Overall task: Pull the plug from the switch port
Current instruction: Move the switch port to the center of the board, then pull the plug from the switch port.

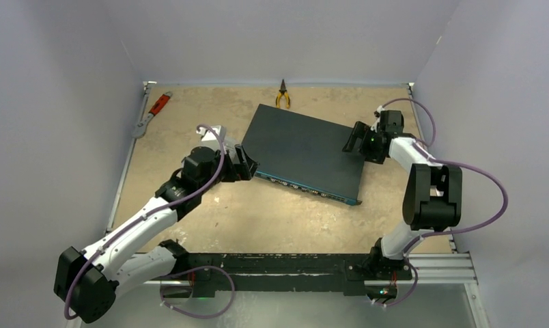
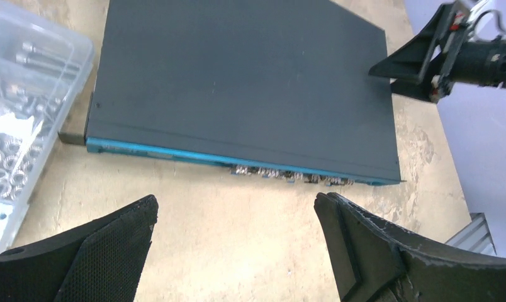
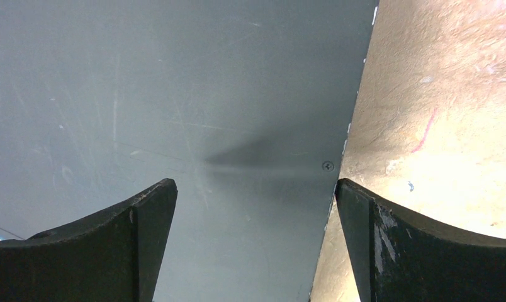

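Note:
The switch [image 1: 302,147] is a flat dark-teal box lying at an angle mid-table. Its thin blue face [image 2: 175,153] carries a row of small ports [image 2: 288,174]. I cannot make out a plug or cable in the ports. My left gripper [image 2: 235,211] is open and empty over bare table, a short way in front of the blue face; in the top view [image 1: 248,164] it is at the switch's left corner. My right gripper [image 3: 255,189] is open and empty, straddling the right edge of the switch's top [image 3: 175,94]. It also shows in the top view [image 1: 354,140].
A clear plastic compartment box [image 2: 24,94] with metal parts lies just left of the switch. Yellow-handled pliers [image 1: 283,96] lie at the far edge and a red-handled wrench [image 1: 152,113] at the far left. Walls close in the table on three sides.

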`<act>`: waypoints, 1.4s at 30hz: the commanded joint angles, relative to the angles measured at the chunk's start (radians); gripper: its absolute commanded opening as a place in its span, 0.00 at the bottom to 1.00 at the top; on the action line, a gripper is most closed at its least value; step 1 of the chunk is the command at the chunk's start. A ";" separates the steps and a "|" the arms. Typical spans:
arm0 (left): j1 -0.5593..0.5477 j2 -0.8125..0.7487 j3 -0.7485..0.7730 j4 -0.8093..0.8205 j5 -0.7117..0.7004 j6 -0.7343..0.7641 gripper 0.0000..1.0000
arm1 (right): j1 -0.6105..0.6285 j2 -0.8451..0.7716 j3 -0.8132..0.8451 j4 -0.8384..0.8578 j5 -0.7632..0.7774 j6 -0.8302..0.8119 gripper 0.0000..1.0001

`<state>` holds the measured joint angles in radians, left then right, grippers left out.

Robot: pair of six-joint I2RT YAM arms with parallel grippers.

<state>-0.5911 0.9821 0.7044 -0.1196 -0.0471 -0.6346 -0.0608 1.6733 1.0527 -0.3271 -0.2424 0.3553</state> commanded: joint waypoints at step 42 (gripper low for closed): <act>0.007 0.754 -0.477 1.450 0.306 -0.663 0.63 | 0.289 -0.298 -0.257 0.364 -0.278 0.157 0.99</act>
<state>-0.5903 1.7046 0.2287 1.1534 0.2951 -1.2385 0.1883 1.3808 0.7517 -0.0200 -0.5697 0.4877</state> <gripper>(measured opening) 0.634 0.987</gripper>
